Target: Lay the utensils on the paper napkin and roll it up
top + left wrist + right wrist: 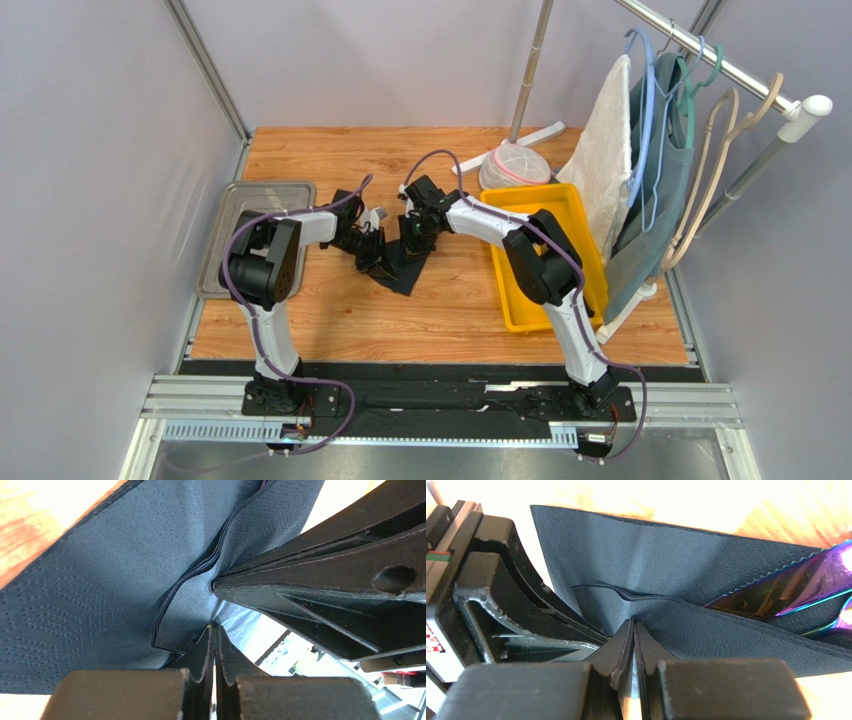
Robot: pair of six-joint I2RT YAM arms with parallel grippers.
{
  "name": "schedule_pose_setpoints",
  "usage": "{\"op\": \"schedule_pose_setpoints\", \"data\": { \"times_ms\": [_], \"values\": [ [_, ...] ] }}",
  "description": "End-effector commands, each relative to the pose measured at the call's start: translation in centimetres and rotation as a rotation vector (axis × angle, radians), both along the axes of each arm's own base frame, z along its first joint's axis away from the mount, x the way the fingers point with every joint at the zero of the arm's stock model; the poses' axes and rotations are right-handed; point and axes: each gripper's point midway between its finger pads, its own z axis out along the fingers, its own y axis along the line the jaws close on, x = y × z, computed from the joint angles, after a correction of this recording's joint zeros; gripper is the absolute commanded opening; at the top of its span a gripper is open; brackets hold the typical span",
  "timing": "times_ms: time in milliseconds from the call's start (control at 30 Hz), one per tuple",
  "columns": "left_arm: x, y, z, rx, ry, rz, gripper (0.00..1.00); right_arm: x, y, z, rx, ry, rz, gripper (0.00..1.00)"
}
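From above, both arms reach in over the light wooden table (400, 330) and meet near its middle. The left gripper (372, 258) and the right gripper (413, 240) stand side by side, both down on a thin, matte black paper napkin (408, 272) that lies folded over on the wood beneath them. A flat grey metal tray (245, 205) sits at the left edge, and a yellow plastic bin (520, 305) lies to the right.

The left wrist view has the left gripper's fingers (202, 652) pressed together with no gap, nipping an edge of the black paper napkin. The embossed sheet rises in a layered fold just past the tips. The right gripper's black frame fills the right side and touches the same fold.

In the right wrist view, that gripper's fingers (623, 640) are all but closed, with a pinch of napkin between the tips. The left gripper's frame stands just beside them on the left. At the right, the iridescent purple metal utensils (786, 592) lie tucked between napkin layers, with only their shiny heads showing.
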Motion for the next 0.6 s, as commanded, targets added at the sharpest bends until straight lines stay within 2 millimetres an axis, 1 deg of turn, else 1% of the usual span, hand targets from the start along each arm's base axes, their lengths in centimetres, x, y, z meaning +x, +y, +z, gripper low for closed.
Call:
{"op": "schedule_pose_setpoints", "data": {
  "times_ms": [0,67,133,233,267,300,367,467,500,567],
  "values": [
    [-0.4,1.4,-2.1,0.104,0.034,0.015,0.00,0.0,-1.1,-3.2,-0.076,0.001,0.023,0.10],
    [-0.5,1.6,-2.3,0.116,0.040,0.018,0.00,0.3,-0.7,-2.6,-0.060,-0.010,0.027,0.11],
    [-0.8,1.7,-2.6,0.122,0.051,0.021,0.00,0.8,-0.5,-1.4,-0.037,-0.026,0.024,0.15],
    [-0.9,1.7,-2.8,0.126,0.056,0.023,0.00,2.0,0.0,2.1,0.034,-0.075,0.012,0.22],
    [-0.9,1.7,-2.8,0.125,0.053,0.023,0.00,2.2,0.2,2.9,0.052,-0.082,0.010,0.22],
    [-0.9,1.8,-2.9,0.127,0.055,0.024,0.00,2.3,0.2,4.4,0.076,-0.094,0.009,0.22],
    [-0.9,1.7,-2.8,0.125,0.053,0.024,0.00,1.9,0.4,5.5,0.095,-0.095,0.007,0.22],
    [-0.6,1.6,-2.5,0.116,0.038,0.024,0.00,1.1,0.2,5.2,0.087,-0.067,0.008,0.22],
    [-0.7,1.6,-2.4,0.116,0.033,0.027,0.00,0.7,0.1,4.3,0.073,-0.048,0.010,0.21],
    [-0.5,1.6,-2.2,0.112,0.020,0.031,0.00,0.4,0.2,3.4,0.069,-0.020,0.008,0.19]
  ]
}}
